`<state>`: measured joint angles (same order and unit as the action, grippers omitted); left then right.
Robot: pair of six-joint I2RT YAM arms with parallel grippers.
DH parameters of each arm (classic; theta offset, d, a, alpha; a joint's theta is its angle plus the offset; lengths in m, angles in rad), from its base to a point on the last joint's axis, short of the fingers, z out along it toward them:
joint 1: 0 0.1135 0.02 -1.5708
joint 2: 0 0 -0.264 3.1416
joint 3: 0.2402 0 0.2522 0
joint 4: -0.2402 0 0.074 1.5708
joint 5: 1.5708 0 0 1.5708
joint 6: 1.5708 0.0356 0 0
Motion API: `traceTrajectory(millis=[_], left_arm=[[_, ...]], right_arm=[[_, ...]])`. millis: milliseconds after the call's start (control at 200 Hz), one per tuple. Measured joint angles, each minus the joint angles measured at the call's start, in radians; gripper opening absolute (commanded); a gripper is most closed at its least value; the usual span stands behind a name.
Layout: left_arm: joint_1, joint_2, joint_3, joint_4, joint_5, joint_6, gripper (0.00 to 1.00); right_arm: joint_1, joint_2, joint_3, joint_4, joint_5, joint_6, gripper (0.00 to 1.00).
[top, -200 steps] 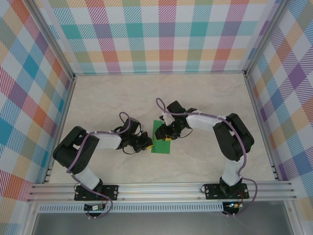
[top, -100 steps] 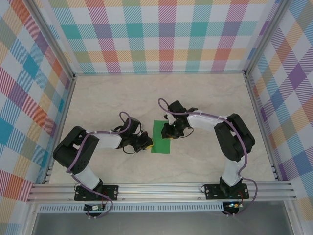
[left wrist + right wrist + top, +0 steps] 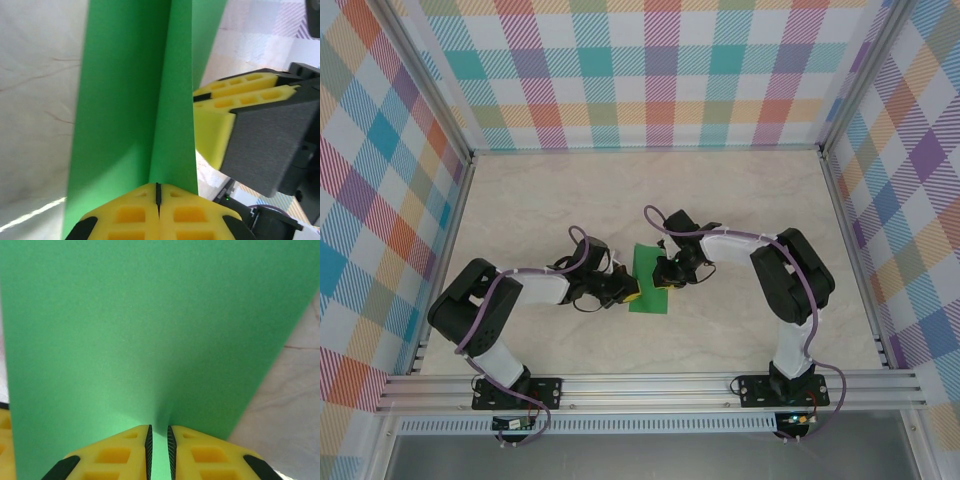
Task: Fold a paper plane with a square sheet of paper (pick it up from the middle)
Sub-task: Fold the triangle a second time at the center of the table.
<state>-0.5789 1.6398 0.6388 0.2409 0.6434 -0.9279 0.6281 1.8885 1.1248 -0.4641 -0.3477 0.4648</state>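
walls [image 3: 660, 70]: pastel plaid panels on three sides, seen from our overhead camera.
table [image 3: 570, 200]: pale marbled top, both arms bolted along its 6 o'clock edge.
square sheet of paper [image 3: 646, 265]: bright green, pretty much dead centre of the table. Our left wrist view [image 3: 125, 100] shows part of it standing up as a raised fold.
left gripper [image 3: 631, 293]: at the paper's 8 o'clock edge, yellow fingers pressed together on that fold [image 3: 158, 192].
right gripper [image 3: 665, 278]: at the paper's 3 o'clock side, slightly open over the sheet, and we see green in the thin slit between its fingers [image 3: 158, 432].
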Motion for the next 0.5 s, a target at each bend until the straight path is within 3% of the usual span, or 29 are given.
traceTrajectory(millis=[505], left_arm=[[-0.012,0.027,0.026,0.092,0.021,-0.038,0.13]], right_arm=[[-0.034,-0.022,-0.01,0.019,-0.061,0.029,0.22]])
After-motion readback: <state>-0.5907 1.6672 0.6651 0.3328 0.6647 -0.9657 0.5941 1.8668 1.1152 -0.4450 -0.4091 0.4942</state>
